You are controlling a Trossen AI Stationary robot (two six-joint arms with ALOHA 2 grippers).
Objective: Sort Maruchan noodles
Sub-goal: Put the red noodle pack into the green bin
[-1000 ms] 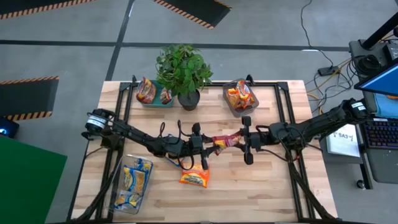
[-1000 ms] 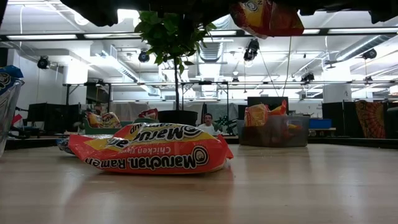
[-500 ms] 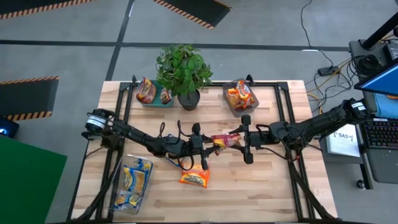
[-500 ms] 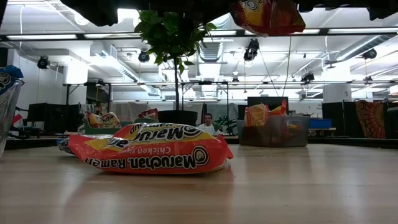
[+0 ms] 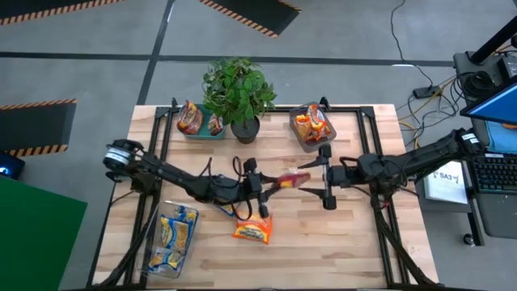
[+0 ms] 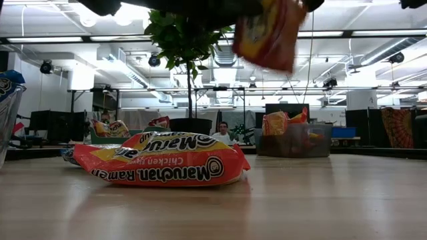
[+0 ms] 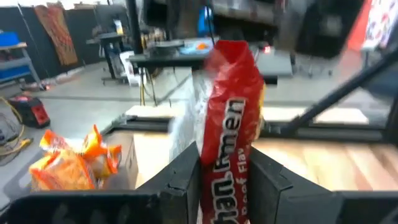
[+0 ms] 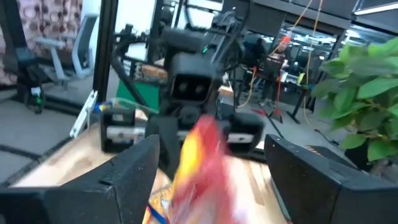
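A: Packet count?

B: One red packet (image 5: 291, 179) is hanging above mid-table, pinched between the left gripper's (image 5: 266, 183) fingers (image 7: 180, 180). The right gripper (image 5: 324, 175) is sitting just beside it with fingers (image 8: 134, 174) spread wide, gripping nothing. One orange packet (image 5: 252, 231) is lying flat near the front edge.

A: Bins?

B: Three. A clear bin (image 5: 172, 237) at front left is holding blue-and-yellow packets, number unclear. A teal tray (image 5: 196, 129) at the back is holding two reddish packets. A clear bin (image 5: 312, 139) at back right is holding orange ones, count unclear.

A: Surface, room?

B: A wooden table (image 5: 363, 242) is carrying one potted plant (image 5: 238, 93) at the back. A grey floor with hazard-striped mats is surrounding it; an office with ceiling lights is showing behind, one person (image 6: 222, 133) sitting there.
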